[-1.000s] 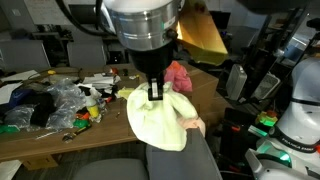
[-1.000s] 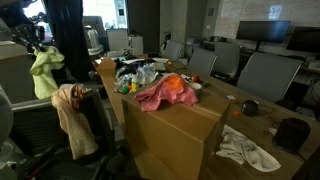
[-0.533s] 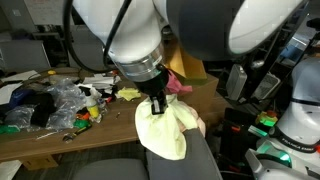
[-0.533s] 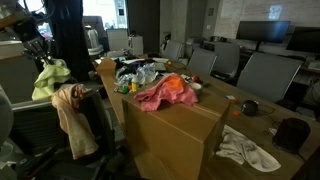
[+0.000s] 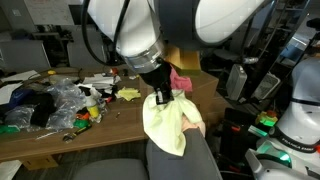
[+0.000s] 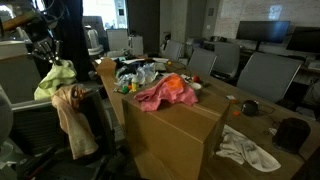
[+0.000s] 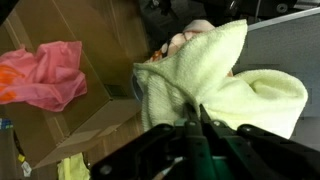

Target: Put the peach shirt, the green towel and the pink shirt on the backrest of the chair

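Note:
My gripper [image 5: 161,99] is shut on the green towel [image 5: 166,126], pinching a fold at its top. The pale yellow-green cloth hangs over the grey chair backrest [image 5: 185,160]. In the wrist view the closed fingers bite into the green towel [image 7: 215,85] beside the chair [image 7: 292,40]. The peach shirt [image 6: 72,118] is draped over the backrest, and the green towel [image 6: 55,80] hangs just above it under my gripper [image 6: 45,55]. A corner of the peach shirt [image 5: 193,125] peeks out beside the towel. The pink shirt [image 6: 165,94] lies crumpled on a cardboard box on the wooden table [image 6: 175,130].
The table's far half holds plastic bags and small toys [image 5: 50,105] and a yellow scrap of cloth [image 5: 128,94]. A white machine [image 5: 300,110] stands beside the chair. A white cloth [image 6: 250,150] lies on the same table, with a row of grey office chairs [image 6: 262,72] behind.
My gripper has carried the green towel sideways and slightly down, closer over the backrest and the peach shirt. The grip stays shut. The pink shirt has not moved.

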Available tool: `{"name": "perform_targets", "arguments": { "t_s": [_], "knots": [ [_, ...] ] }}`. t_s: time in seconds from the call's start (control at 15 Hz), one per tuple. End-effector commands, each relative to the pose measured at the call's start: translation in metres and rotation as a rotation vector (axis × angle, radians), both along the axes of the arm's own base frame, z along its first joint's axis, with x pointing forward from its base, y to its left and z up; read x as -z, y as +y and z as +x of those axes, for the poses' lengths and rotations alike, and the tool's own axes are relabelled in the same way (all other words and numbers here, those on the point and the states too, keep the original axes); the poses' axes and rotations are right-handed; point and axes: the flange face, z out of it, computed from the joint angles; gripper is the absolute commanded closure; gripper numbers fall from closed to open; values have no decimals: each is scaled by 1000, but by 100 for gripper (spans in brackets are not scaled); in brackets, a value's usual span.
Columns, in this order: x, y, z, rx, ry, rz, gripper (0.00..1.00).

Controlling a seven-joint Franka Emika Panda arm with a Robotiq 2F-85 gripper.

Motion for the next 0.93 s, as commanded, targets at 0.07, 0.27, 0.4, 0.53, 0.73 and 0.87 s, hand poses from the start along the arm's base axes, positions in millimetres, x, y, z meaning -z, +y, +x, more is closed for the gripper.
{"name": "perform_targets", "arguments": {
  "t_s": [0.07, 0.27, 0.4, 0.53, 0.73, 0.87],
  "knots": [
    [-15, -18, -6, 88, 40, 13, 99],
    [-15, -31, -7, 138, 68, 21, 99],
    [-12, -40, -7, 173, 87, 31, 99],
    [-9, -48, -6, 204, 103, 43, 99],
    [-4, -62, -4, 253, 119, 62, 99],
    [-1, -72, -3, 285, 129, 71, 99]
  ]
}}
